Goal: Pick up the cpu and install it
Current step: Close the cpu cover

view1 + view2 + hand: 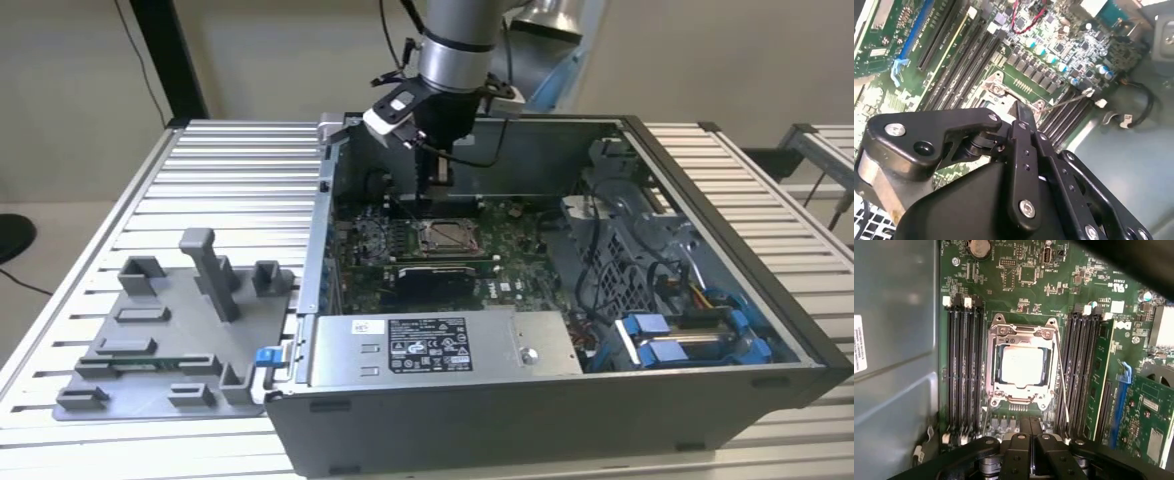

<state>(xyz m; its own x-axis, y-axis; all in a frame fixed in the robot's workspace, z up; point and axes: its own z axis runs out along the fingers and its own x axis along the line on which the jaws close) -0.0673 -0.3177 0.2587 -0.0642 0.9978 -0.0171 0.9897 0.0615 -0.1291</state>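
The arm point(454, 50) reaches down into the open computer case point(747, 400), which stands on the slatted desk point(227, 160). The jaws are pressed together and grip nothing. Their tips hang just above the green board point(514, 255), not touching it as far as can be seen.

The cpu point(1023, 365) is not in the jaws. It lies flat in its socket, silvery top up, just ahead of the tips and a little lower. A metal frame point(996, 390) sits around its edges, and a thin wire lever point(1061, 380) runs along one side. In the exterior view the cpu point(445, 236) shows just in front of the tips.

Rows of black memory slots point(961, 370) run on both sides of the socket. The silver power box point(441, 345) is well away from the jaws, at the case's near wall. The grey tray point(160, 340) lies farther off, outside the case.
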